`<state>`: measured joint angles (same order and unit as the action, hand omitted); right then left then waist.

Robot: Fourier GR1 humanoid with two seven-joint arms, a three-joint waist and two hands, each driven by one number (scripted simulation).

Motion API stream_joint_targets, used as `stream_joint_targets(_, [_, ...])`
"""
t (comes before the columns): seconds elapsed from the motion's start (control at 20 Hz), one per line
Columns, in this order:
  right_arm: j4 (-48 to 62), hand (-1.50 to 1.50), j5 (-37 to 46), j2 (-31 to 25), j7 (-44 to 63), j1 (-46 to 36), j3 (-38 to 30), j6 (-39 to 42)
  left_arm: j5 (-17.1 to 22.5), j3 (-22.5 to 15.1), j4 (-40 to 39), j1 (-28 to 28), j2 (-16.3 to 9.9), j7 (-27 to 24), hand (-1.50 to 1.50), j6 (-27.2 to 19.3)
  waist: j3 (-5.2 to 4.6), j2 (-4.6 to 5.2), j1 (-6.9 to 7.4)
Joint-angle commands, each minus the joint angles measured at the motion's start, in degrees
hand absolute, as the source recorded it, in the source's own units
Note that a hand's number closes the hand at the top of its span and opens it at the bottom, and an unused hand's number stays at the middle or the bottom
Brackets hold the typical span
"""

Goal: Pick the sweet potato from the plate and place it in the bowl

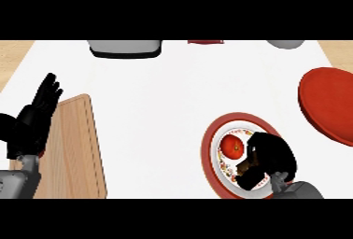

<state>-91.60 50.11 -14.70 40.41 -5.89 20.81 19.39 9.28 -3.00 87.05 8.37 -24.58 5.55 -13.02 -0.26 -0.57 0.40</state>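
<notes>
A red-rimmed plate (212,136) lies at the lower right of the white counter. My right hand (273,155) is down over its right half, fingers curled round the brown sweet potato (246,168), most of which is hidden under the hand. A round red fruit (233,146) sits on the plate just left of the hand. The red bowl (329,103) stands up and to the right of the plate, cut off by the view's edge. My left hand (33,119) rests open at the far left, fingers up.
A wooden cutting board (77,149) lies at the lower left beside the left hand. Along the far edge stand a grey and black appliance (125,48), a small red item (207,42) and a grey object (286,44).
</notes>
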Motion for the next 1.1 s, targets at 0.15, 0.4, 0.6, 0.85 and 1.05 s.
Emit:
stream_joint_targets(0.15, [-13.1,1.50,-2.4,-17.3,-31.7,2.7,5.6,-1.4,0.4,1.7,-1.2,-0.5,-0.8,0.0,0.00,0.2,0.40,-0.13,-2.19])
stream_joint_targets(0.4, [-24.5,1.50,-7.4,-26.3,-40.2,7.9,-10.3,-10.3,0.9,2.5,0.1,-3.7,-0.6,-1.7,0.00,0.6,0.35,-0.41,-3.68])
stream_joint_targets(0.6, [-29.5,1.50,-17.9,-23.9,-41.5,10.8,-23.0,-13.3,-0.1,2.8,0.5,-3.8,-0.5,-2.5,0.00,-0.1,0.33,-0.22,-3.55])
stream_joint_targets(0.85, [-22.6,1.50,-31.7,-27.1,-47.3,11.1,-40.0,-7.9,-0.1,2.3,2.9,-0.8,-0.7,2.0,0.00,0.8,0.32,0.35,-1.52])
stream_joint_targets(1.05, [-18.5,1.50,-36.7,-27.8,-45.8,7.6,-45.2,-2.8,-1.4,2.3,4.4,-1.2,1.1,3.0,0.00,-0.1,0.27,0.46,-0.67])
